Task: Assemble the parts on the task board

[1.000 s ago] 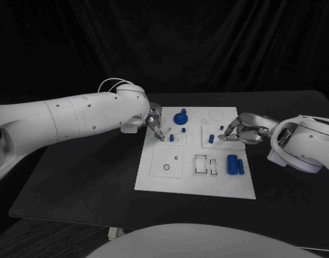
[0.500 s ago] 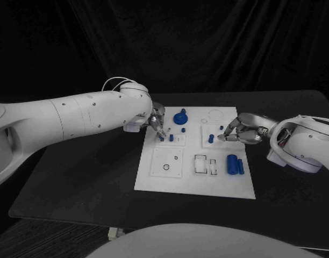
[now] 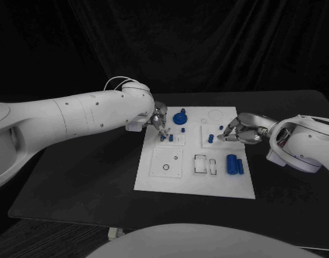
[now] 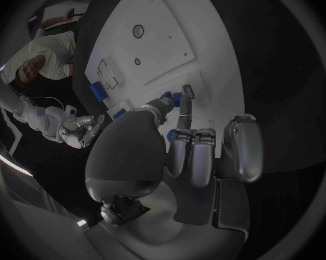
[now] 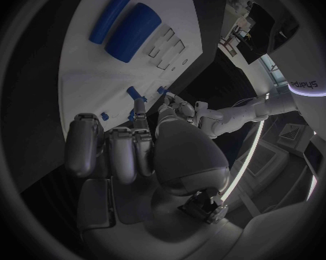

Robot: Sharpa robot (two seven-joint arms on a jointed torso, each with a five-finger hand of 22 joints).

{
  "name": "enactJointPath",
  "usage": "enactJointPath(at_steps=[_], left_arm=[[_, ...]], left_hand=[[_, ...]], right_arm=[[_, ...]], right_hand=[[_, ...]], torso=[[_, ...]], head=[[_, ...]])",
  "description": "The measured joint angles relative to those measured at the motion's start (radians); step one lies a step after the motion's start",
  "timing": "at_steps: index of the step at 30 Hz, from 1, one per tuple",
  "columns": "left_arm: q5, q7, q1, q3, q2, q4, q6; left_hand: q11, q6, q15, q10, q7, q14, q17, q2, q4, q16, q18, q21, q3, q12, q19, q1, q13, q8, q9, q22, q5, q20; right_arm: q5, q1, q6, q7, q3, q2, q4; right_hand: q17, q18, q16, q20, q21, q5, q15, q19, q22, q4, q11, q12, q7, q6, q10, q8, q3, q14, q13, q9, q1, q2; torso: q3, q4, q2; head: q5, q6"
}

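The white task board (image 3: pixel 181 180) lies in the middle of the black table. My left hand (image 3: pixel 157 119) hangs over its far left corner and pinches a small blue peg (image 3: pixel 162 138) at its fingertips, right beside a second standing peg (image 3: pixel 171 137). The left wrist view shows the same pinch on the peg (image 4: pixel 166 95) against the board (image 4: pixel 159 52). A blue knob (image 3: pixel 180 116) stands just beyond. My right hand (image 3: pixel 241 131) hovers over the board's right edge with its fingers partly curled, their tips close to another blue peg (image 3: pixel 211 138); whether it touches that peg is unclear.
Two blue cylinders (image 3: pixel 233 164) lie side by side near the board's right edge, next to rectangular slots (image 3: pixel 201 164). A square plate with a round hole (image 3: pixel 167 163) sits on the near left of the board. Black table surrounds the board.
My left hand has shifted slightly right over the board's corner, and the small peg now stands at its fingertips beside the other one. The right hand has not moved.
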Motion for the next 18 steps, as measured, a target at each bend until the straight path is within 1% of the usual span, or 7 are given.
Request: enactJointPath(at_steps=[10,11,18], left_arm=[[0.0,-0.008,0.0,0.0,0.009,-0.012,0.015],[0.0,-0.009,0.0,0.0,0.009,-0.012,0.018],[0.0,-0.028,0.0,0.0,0.011,-0.018,0.049]], left_hand=[[0.0,-0.004,0.0,0.0,-0.001,0.0,0.0,0.001,-0.003,0.0,0.0,0.0,0.003,0.0,0.0,0.001,0.0,0.0,0.001,0.0,-0.004,0.0],[0.0,-0.006,0.0,0.0,0.001,0.0,0.0,0.001,-0.003,0.0,0.0,0.0,0.003,0.0,0.0,0.001,0.0,0.0,0.001,0.0,-0.004,0.0],[0.001,-0.007,0.0,0.001,0.003,0.0,0.0,0.005,-0.003,0.0,0.0,0.0,0.003,-0.005,-0.003,0.005,0.0,-0.001,0.002,0.0,-0.006,0.004]], right_arm=[[0.0,0.0,0.0,0.0,0.0,0.001,0.0],[0.0,0.0,0.0,0.0,0.0,0.001,0.0],[0.0,0.0,0.0,0.001,0.0,0.001,0.0]], right_hand=[[0.0,0.0,-0.003,0.0,-0.003,0.0,-0.002,0.0,0.0,0.0,0.0,0.001,0.0,0.0,0.0,0.0,0.0,0.003,0.0,0.0,0.0,0.0],[0.0,0.0,-0.003,0.003,-0.003,0.0,-0.002,-0.003,0.0,0.0,0.0,0.001,0.0,0.0,0.0,0.0,0.0,0.003,0.0,0.0,0.0,0.0],[0.0,0.0,-0.003,0.004,-0.008,0.0,-0.002,-0.004,0.0,0.0,0.0,-0.003,0.0,0.0,0.0,0.0,0.0,0.003,0.0,0.0,0.0,0.0]], torso=[[0.0001,0.0,0.0],[0.0001,0.0,0.0],[0.0001,0.0,0.0]], head=[[-0.001,0.0],[-0.001,0.0],[0.0,0.0]])
